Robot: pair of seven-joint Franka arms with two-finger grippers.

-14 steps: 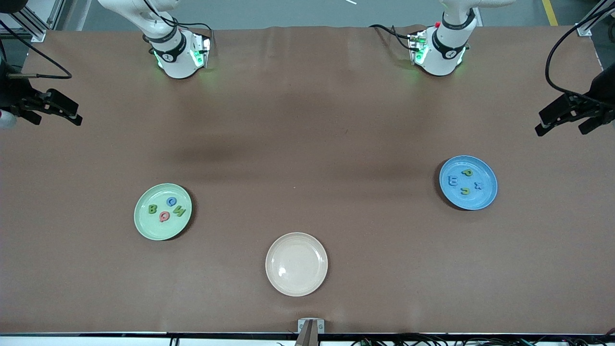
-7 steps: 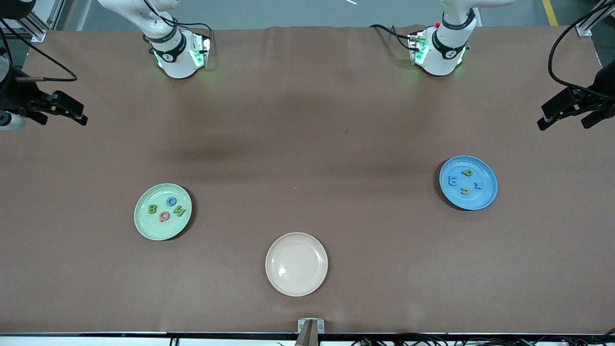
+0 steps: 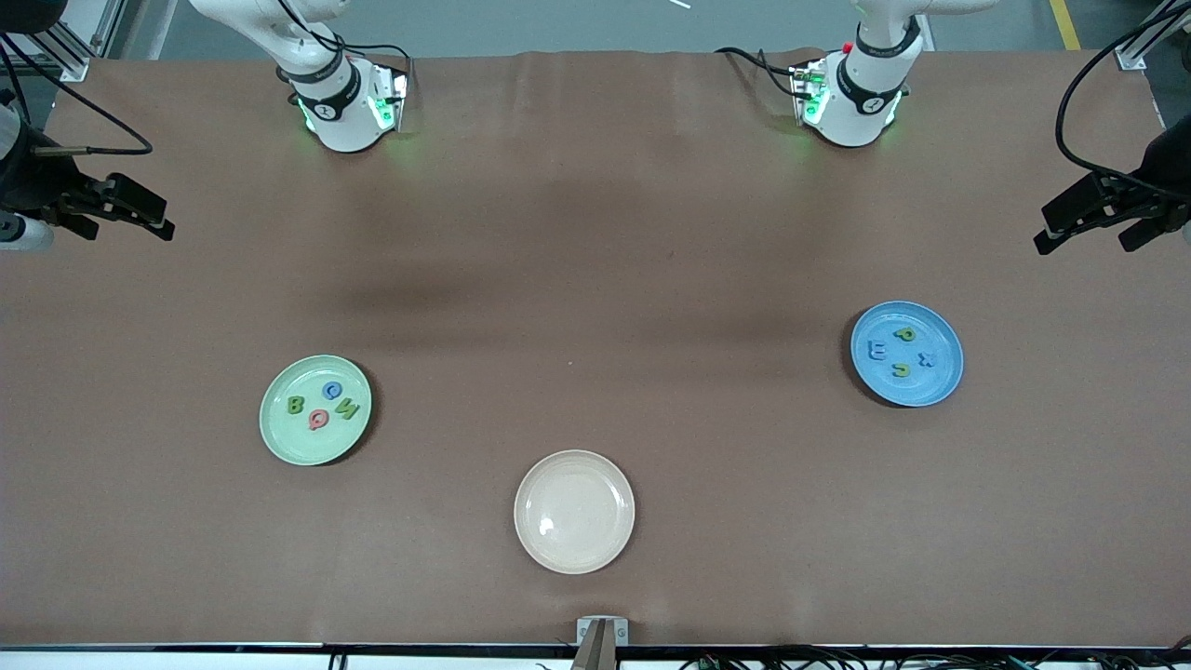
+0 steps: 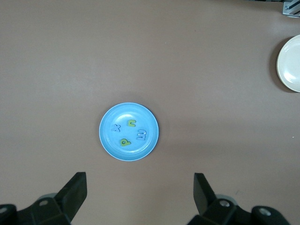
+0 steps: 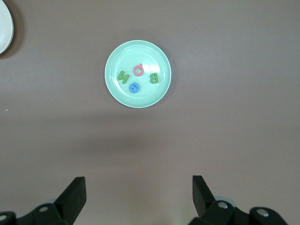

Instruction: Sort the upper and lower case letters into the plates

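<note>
Brown paper covers the whole worktop (image 3: 595,233), and no loose letter lies on it. Four letters (image 5: 138,77) sit in the mint green plate (image 5: 115,91), which shows ahead of the right claw (image 5: 138,199) in the right wrist view; four more letters (image 4: 127,133) sit in the blue plate (image 4: 107,145), likewise ahead of the left claw (image 4: 139,199). Both claws are raised at the ends of the worktop, each well apart from its plate, fingers spread wide and holding nothing. A cream plate (image 3: 574,558) lies bare, far from either claw and nearest the front camera. Judging by this, the sorting looks finished and both arms wait; the next move calls only for parking, or checking each plate holds one case.
</note>
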